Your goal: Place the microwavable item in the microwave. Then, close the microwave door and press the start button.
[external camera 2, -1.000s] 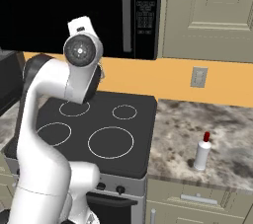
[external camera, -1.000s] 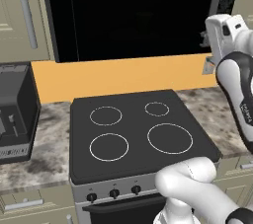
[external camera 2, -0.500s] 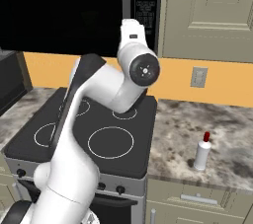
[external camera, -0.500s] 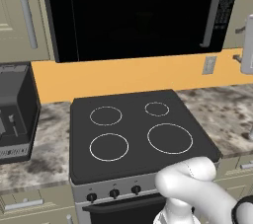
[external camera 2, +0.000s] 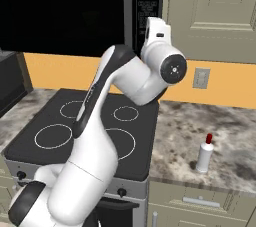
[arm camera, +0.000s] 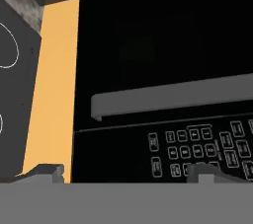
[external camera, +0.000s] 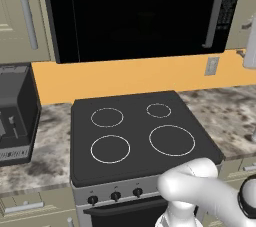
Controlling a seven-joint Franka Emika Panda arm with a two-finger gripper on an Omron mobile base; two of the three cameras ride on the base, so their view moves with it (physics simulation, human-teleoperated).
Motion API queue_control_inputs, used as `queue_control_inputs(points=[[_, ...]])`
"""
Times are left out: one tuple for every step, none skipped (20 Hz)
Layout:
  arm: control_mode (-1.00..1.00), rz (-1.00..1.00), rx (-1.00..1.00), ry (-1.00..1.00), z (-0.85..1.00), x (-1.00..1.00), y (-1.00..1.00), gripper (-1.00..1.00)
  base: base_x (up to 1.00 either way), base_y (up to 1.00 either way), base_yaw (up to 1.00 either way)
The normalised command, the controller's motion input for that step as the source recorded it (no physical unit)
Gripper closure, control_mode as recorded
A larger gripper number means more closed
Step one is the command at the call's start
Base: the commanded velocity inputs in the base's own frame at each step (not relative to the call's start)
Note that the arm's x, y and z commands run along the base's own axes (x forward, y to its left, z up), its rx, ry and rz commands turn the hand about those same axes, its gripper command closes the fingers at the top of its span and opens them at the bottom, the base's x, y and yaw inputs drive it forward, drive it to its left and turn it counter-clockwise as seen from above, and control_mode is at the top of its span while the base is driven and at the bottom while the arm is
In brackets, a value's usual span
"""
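Note:
The microwave [external camera: 135, 16] hangs above the stove, a wide black box. The microwave door [arm camera: 163, 35] lies flush with its front, and its grey bar handle [external camera: 216, 11] runs beside the keypad [external camera: 232, 1]. My gripper [arm camera: 124, 172] is open with nothing between its fingers. It faces the handle [arm camera: 173, 97] and the keypad [arm camera: 197, 149] from close range, in a view rolled on its side. From the right base, my wrist [external camera 2: 170, 66] is raised just below the keypad strip [external camera 2: 150, 1]. The microwavable item is out of view.
A black stove [external camera: 140, 136] with four ring burners sits under the microwave. A slim white bottle with a red cap [external camera 2: 204, 153] stands on the marble counter [external camera 2: 225, 136] to the right. A dark appliance [external camera: 15, 116] sits on the left counter. Beige cabinets [external camera 2: 220, 11] flank the microwave.
The arm has swung to the right across the microwave front, and the hand now sits at the keypad end. The gripper has stayed open.

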Motion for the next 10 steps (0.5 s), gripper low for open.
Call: queue_control_inputs(points=[[-1.00,0.00,0.07,0.00,-0.14,0.57,-0.11,-1.00,0.00,0.00,0.00],[-1.00,0.00,0.06,0.00,-0.19,0.56,-0.05,-1.00,0.00,0.00,0.00],[-1.00,0.00,0.05,0.00,-0.23,0.48,-0.03,-1.00,0.00,0.00,0.00],[-1.00,0.00,0.05,0.00,-0.25,0.41,-0.01,-1.00,0.00,0.00,0.00],[-1.00,0.00,0.02,0.00,-0.31,0.19,0.00,-1.00,0.00,0.00,0.00],[-1.00,0.00,0.01,0.00,-0.29,0.02,0.00,-1.00,0.00,0.00,0.00],[-1.00,0.00,0.00,0.00,-0.29,0.00,0.00,-1.00,0.00,0.00,0.00],[-1.00,0.00,0.00,0.00,-0.30,0.00,0.01,-1.00,0.00,0.00,0.00],[-1.00,0.00,0.00,0.00,-0.25,0.00,0.01,-1.00,0.00,0.00,0.00],[-1.00,0.00,0.00,0.00,-0.16,0.00,0.04,-1.00,0.00,0.00,0.00]])
